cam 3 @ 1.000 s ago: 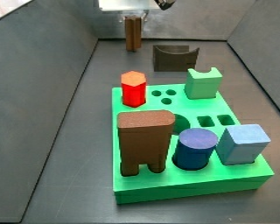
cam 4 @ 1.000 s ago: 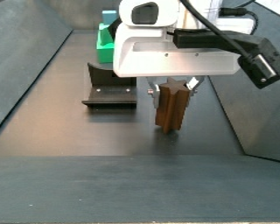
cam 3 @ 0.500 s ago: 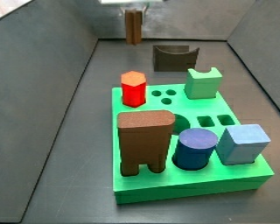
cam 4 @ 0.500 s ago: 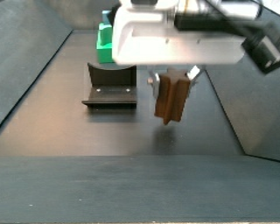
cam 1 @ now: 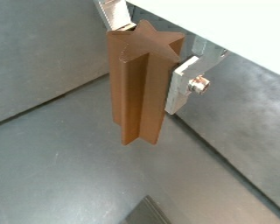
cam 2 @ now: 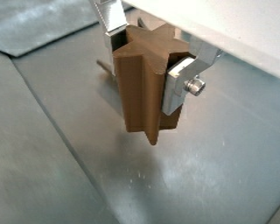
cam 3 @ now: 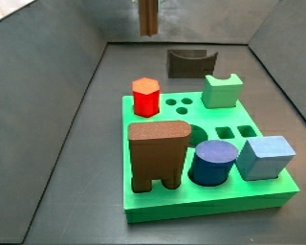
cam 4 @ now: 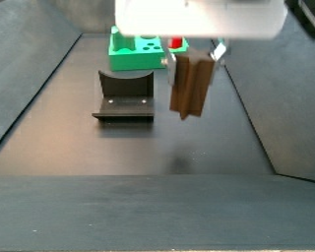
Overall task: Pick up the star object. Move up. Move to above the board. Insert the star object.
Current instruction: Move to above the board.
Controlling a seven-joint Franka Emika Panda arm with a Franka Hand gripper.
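Pincer (cam 4: 195, 61) clamped on star object (cam 4: 191, 86), upper centre of a side view, long axis vertical, clear of the floor. Board (cam 4: 137, 51) sits behind, upper left; not yet above it.

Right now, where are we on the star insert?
Pick looks done: the gripper is shut on the star object, which hangs clear of the floor. The lift is in hand; it is not yet over the board. Left: move above the board, then insert.
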